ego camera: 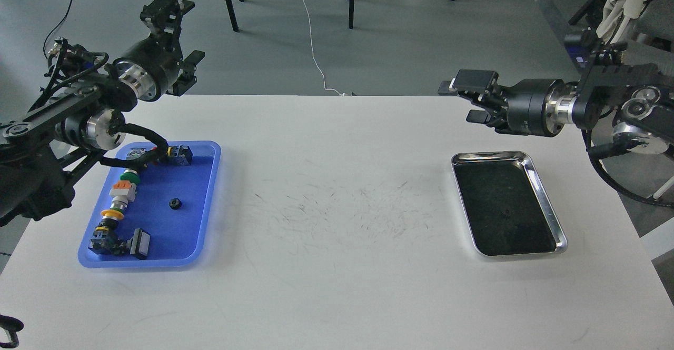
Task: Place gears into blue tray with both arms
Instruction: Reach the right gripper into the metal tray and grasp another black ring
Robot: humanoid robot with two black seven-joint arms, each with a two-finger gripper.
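The blue tray (210, 192) lies at the table's left. One small black gear (174, 203) rests on its floor, right of a row of colourful switches (120, 195). A faint dark speck that may be another gear (506, 213) sits in the silver tray. My left gripper (178, 39) is raised above the table's far left edge, well behind the blue tray, open and empty. My right gripper (466, 100) points left above the table just beyond the silver tray, open with nothing between its fingers.
The shiny silver tray (547, 202) with a dark bottom lies at the right. Chair and table legs (350, 0) and cables (316, 50) are on the floor behind the table. A chair with cloth (626, 2) stands at the far right.
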